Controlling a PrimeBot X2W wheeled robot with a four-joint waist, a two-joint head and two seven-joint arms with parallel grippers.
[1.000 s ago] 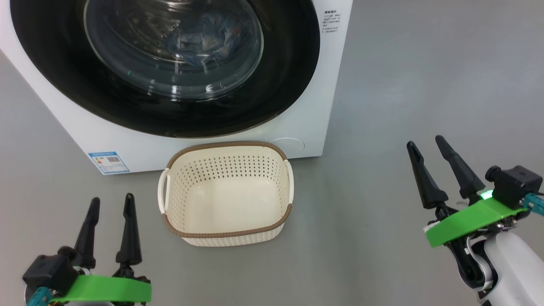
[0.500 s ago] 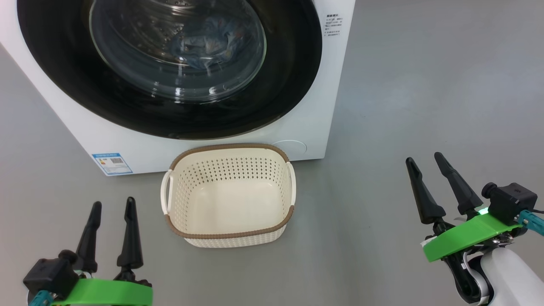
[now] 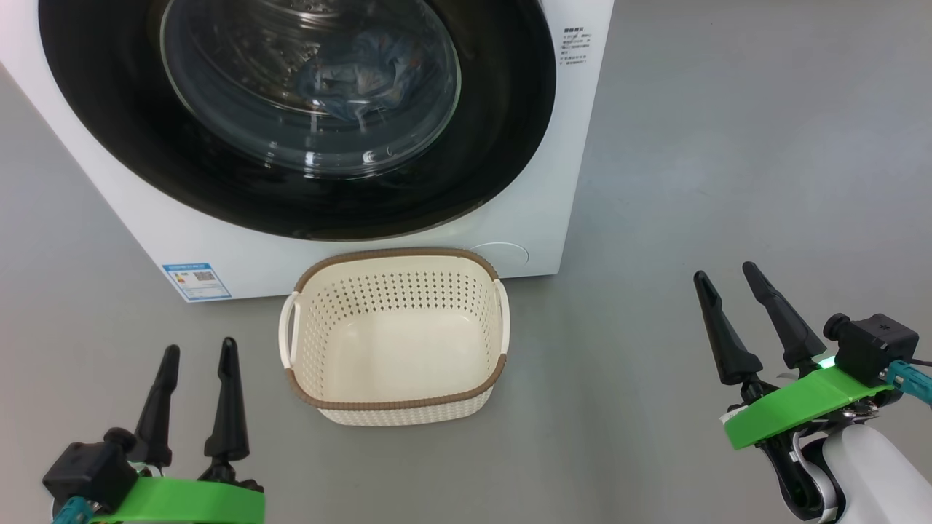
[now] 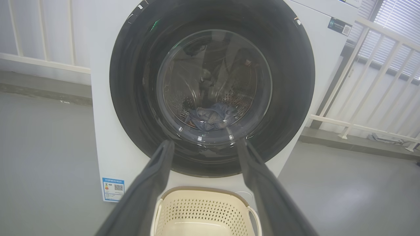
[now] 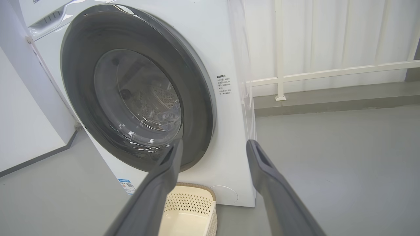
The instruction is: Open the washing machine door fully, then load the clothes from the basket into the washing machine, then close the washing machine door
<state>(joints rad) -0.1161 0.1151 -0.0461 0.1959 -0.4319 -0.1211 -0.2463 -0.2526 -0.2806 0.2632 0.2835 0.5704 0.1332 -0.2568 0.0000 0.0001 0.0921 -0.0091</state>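
**Status.** The washing machine door [image 3: 502, 145] sits closed against the front of the washing machine [image 3: 542, 211]. The clothes [image 3: 357, 69] lie inside the drum and show through the glass window as a blue bundle low down. The basket [image 3: 397, 255] stands on the floor [image 3: 692, 182] just in front of the machine, below the door, and holds nothing.

**Grippers.** The left gripper [image 3: 200, 346] and the right gripper [image 3: 724, 271] are held clear of everything. Their fingers [image 3: 224, 407] are spread wide, with nothing between them.

**Assessment.** All three steps appear complete. If a latch check is required, the door lies ahead of and above both grippers. The left gripper points squarely at the window, with the basket just ahead and to its right. The right gripper stands well off to the right and faces the door at an angle. The left arm is judged better placed for a straight push.
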